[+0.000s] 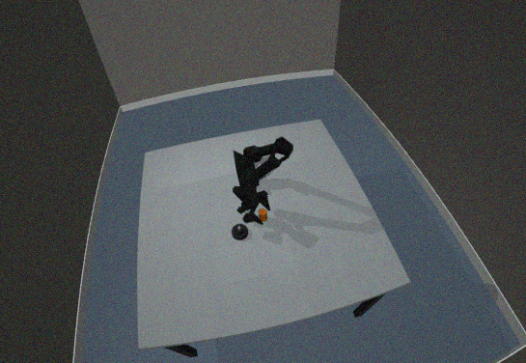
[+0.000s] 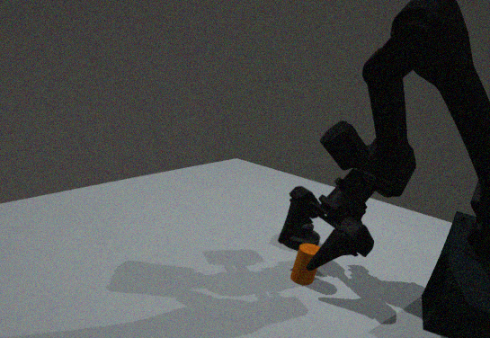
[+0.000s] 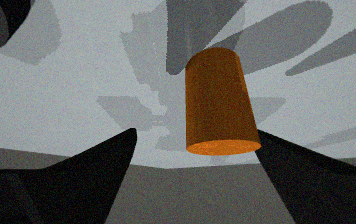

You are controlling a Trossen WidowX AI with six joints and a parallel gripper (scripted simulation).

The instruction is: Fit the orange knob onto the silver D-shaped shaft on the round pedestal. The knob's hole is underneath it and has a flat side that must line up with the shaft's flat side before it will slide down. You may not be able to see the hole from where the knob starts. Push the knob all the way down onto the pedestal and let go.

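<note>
A big pale table (image 1: pixel 190 290) (image 2: pixel 110 216) (image 3: pixel 80 85) fills the middle of the top view. The black arm (image 1: pixel 283 146) (image 2: pixel 438 49) bends over it, at the right of the outside view. Its gripper (image 1: pixel 265 216) (image 2: pixel 296 255) (image 3: pixel 193 134) has its fingers wide apart, holding nothing. The round dark pedestal (image 1: pixel 239 233) (image 2: pixel 308 237) (image 3: pixel 14 17) sits just below the middle of the top view. The orange knob (image 1: pixel 263 214) (image 2: pixel 304 265) (image 3: pixel 218 102) is up and right of it, off the little shaft (image 1: pixel 239 226).
</note>
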